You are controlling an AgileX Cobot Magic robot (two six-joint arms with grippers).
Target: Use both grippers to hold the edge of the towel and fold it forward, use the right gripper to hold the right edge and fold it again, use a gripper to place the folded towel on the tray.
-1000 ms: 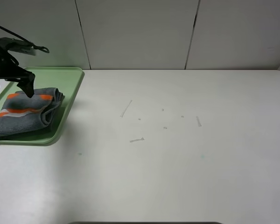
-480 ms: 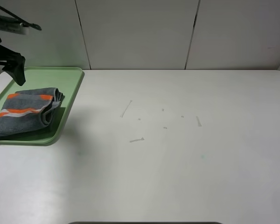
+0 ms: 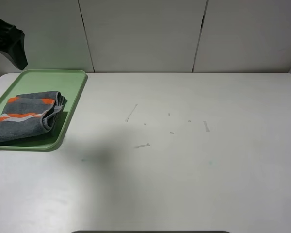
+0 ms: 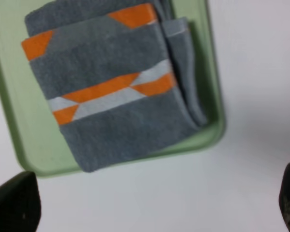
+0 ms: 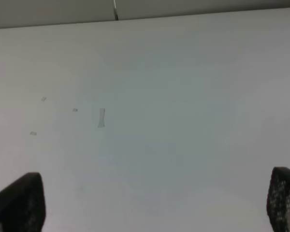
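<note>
At the far left of the scene we see the towel [image 3: 26, 115], a dark grey terry cloth folded into a compact rectangle, lying inside the pale green tray [image 3: 75, 98]. Its orange and white stripes face upward, and the stacked folded edges show on its right side; in the left wrist view the towel [image 4: 111, 92] fills most of the tray [image 4: 210, 92], with one layer protruding past the upper fold beside the rim. The tray rests on the white table [image 3: 184, 165], against that table's left edge and near its far edge, where the table meets a wall of pale panels [image 3: 145, 34]. We note a few small scuff marks [image 3: 141, 145] scattered on the tabletop near its middle, well apart from the tray. The left gripper [image 3: 12, 46] hangs in the air at the upper left corner of the high view, above and beyond the tray's far edge, touching neither towel nor tray. Its two black fingertips [image 4: 14, 205] stand at opposite sides of its wrist view, so the claw is spread wide and holds nothing. The right gripper [image 5: 150, 212] is outside the high view; its own camera shows dark fingertips [image 5: 19, 203] likewise set wide apart over bare tabletop, empty.
</note>
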